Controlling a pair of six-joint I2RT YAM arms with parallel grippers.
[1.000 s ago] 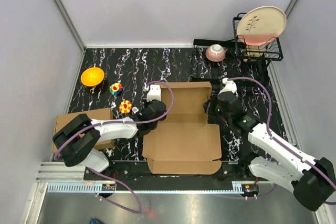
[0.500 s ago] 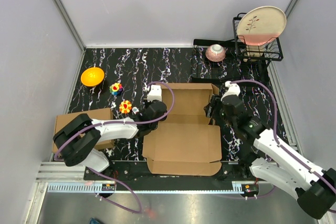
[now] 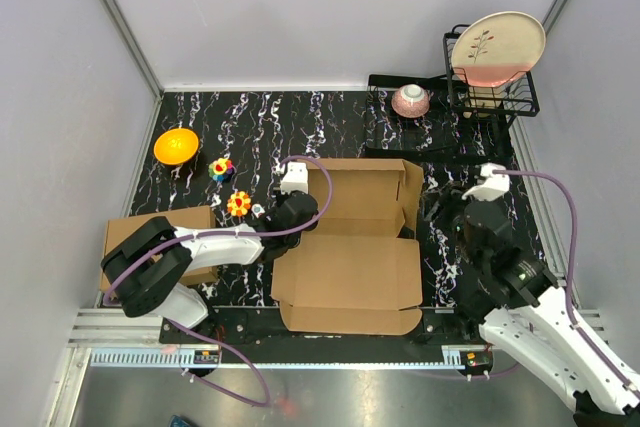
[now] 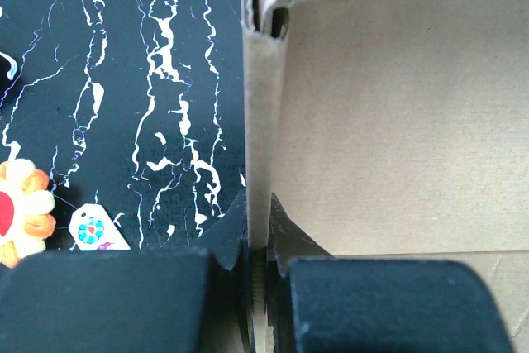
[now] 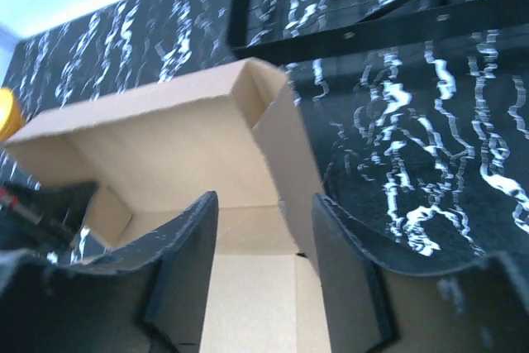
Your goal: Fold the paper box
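The paper box lies at the table's middle, its rear tray part with walls raised and its lid panel flat toward me. My left gripper is shut on the box's left wall; in the left wrist view the wall's thin edge runs up between the closed fingers. My right gripper is open and empty, just right of the box's upright right wall. In the right wrist view the gripper looks into the box, with the right wall ahead between the fingers, untouched.
A second brown carton lies under my left arm. An orange bowl and two colourful toys lie at the left. A pink bowl on a black tray and a dish rack with a plate stand at the back right.
My right arm has drawn back to the right, away from the box's right side, whose wall now stands upright. My left gripper has kept its hold and place.
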